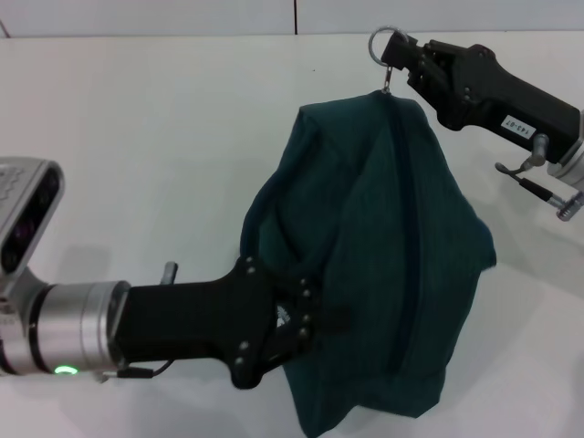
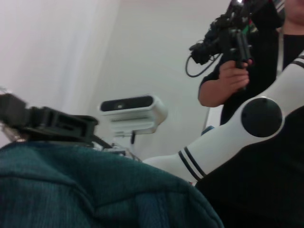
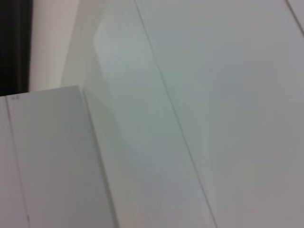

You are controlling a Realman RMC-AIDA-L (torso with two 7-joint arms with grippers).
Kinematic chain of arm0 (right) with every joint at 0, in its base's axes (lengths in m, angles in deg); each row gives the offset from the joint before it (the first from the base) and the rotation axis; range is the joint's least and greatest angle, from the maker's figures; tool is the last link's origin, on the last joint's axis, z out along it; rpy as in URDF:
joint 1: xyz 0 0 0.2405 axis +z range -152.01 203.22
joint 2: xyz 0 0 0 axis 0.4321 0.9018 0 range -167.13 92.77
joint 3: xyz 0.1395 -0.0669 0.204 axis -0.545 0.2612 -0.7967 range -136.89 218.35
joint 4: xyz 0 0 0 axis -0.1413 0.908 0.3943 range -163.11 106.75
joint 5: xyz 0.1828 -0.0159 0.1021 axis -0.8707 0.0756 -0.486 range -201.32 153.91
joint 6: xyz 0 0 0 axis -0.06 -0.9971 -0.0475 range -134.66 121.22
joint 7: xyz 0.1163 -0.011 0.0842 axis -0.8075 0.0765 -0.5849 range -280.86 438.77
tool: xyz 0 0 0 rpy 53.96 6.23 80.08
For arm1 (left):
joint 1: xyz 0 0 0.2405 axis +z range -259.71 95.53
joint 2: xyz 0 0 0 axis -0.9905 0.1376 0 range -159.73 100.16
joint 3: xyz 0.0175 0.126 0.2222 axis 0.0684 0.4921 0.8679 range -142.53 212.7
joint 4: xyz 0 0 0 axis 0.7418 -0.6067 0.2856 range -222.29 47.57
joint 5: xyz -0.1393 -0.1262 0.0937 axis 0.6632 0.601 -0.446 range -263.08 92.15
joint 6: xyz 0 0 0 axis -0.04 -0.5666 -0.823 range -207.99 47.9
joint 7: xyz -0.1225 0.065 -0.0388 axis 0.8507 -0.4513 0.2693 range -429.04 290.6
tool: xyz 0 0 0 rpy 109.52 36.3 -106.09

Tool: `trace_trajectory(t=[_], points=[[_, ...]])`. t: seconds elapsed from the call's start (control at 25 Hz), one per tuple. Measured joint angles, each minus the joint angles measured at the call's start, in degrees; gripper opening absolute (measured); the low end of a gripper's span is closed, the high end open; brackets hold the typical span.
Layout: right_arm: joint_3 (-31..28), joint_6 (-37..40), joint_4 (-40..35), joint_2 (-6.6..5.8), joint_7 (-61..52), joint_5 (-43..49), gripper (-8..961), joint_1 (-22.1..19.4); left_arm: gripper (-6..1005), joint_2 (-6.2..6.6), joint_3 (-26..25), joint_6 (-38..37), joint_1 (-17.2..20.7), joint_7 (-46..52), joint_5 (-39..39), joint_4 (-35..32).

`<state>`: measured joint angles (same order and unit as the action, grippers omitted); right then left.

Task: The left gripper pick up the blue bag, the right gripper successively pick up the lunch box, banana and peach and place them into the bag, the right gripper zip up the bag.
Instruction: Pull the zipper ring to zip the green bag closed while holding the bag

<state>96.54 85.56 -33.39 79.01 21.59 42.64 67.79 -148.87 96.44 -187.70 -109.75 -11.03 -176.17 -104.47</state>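
The blue bag [image 1: 392,255] lies bulging on the white table in the head view, its zip line [image 1: 401,210] running along the top and looking closed. My left gripper [image 1: 306,319] reaches in from the near left and is opening at the bag's handle [image 1: 265,210]. My right gripper [image 1: 401,59] is at the bag's far end, shut on the ring zipper pull [image 1: 383,41]. In the left wrist view the bag's fabric [image 2: 95,190] fills the bottom, with the right gripper [image 2: 28,118] beyond it. The lunch box, banana and peach are hidden.
The white table [image 1: 137,137] stretches around the bag. The left wrist view shows the robot's right wrist camera [image 2: 133,111], its white right arm [image 2: 228,142] and a person holding a camera [image 2: 232,71]. The right wrist view holds only pale flat surfaces [image 3: 190,95].
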Motion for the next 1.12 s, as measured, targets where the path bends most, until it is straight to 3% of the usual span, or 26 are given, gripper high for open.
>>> trace_trajectory(t=[0.28, 0.56, 0.6, 0.76, 1.0, 1.12], points=[[-0.01, -0.71, -1.06, -0.01, 0.08, -1.87, 8, -1.06, 162, 0.60, -2.56, 0.27, 2.27, 0.13, 0.00, -0.20], [0.06, 3.64, -1.48, 0.00, -1.87, -3.50, 8, -3.70, 194, 0.69, -10.16, 5.10, 4.09, 1.87, 0.09, -0.27], [0.03, 3.74, -1.33, 0.00, -2.45, -3.51, 8, -3.94, 198, 0.58, -13.60, 6.12, 4.85, 1.92, 0.13, -0.32], [-0.01, 3.39, -1.11, 0.00, -3.76, -3.88, 8, -4.55, 217, 0.42, -16.10, 6.81, 5.29, 1.77, 0.17, -0.38], [-0.01, 1.77, -0.97, 0.00, -5.41, -5.22, 8, -5.01, 244, -0.70, -25.42, 7.49, 6.39, -0.57, 0.67, 0.20], [-0.01, 1.07, -0.83, 0.00, -6.46, -6.14, 8, -5.36, 478, -0.46, -26.66, 7.36, 5.97, 1.46, 0.84, -1.22]])
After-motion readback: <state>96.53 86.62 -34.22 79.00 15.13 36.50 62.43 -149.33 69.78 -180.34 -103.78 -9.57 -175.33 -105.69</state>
